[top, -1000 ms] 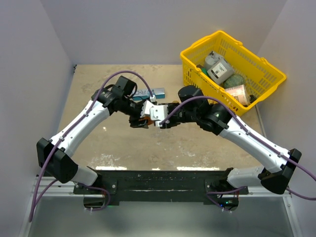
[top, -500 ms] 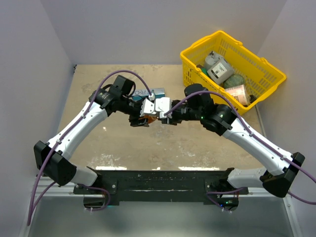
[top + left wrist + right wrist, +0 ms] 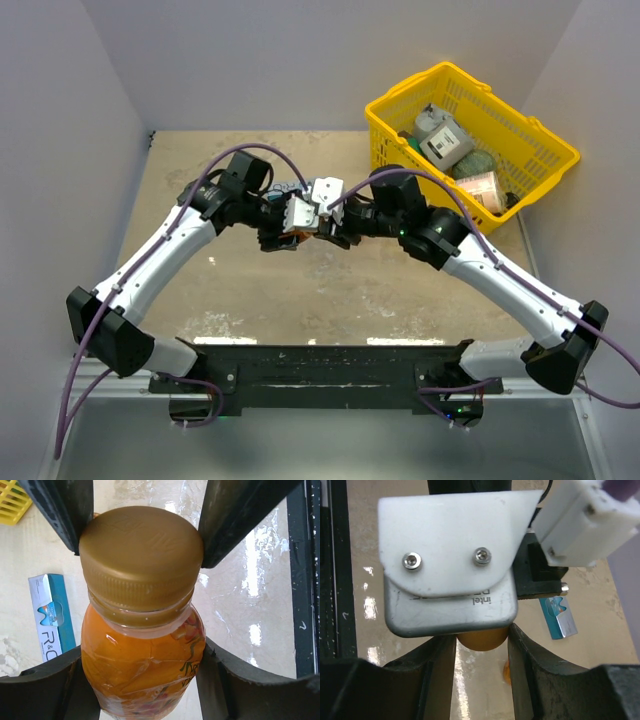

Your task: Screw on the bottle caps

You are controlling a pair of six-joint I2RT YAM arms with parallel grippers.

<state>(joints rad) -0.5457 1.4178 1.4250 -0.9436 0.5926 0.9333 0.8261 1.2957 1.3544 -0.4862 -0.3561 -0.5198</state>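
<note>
Two arms meet over the middle of the table (image 3: 300, 290), wrist to wrist, the left arm (image 3: 165, 250) from one side and the right arm (image 3: 500, 280) from the other. Within the last second the pair has drifted away from the bases toward the back wall, and the right wrist has rolled round. What they hold between them is mostly hidden from above. The yellow basket (image 3: 405, 85) sits well apart at the far right.

From the left wrist it is all plain. The left fingers (image 3: 45, 690) are clamped on the belly of an orange bottle (image 3: 142, 665), one on each side, holding it clear of the table. The cap (image 3: 140, 555) sits on the neck, square rather than cocked, with a sliver of neck ring showing beneath its skirt. The right fingers (image 3: 235, 520) pinch the cap from both sides. A blue-and-white box (image 3: 50, 615) lies on the table below.

From the right wrist, the left arm's camera housing (image 3: 450, 555) blocks most of the view. Only a bit of orange shows between the right fingers, which stand narrow around it.

I'd say that roll of the right wrist is a turn of the cap, so the threads are likely engaged but not yet run home. The second bottle and cap I cannot find in any view.
</note>
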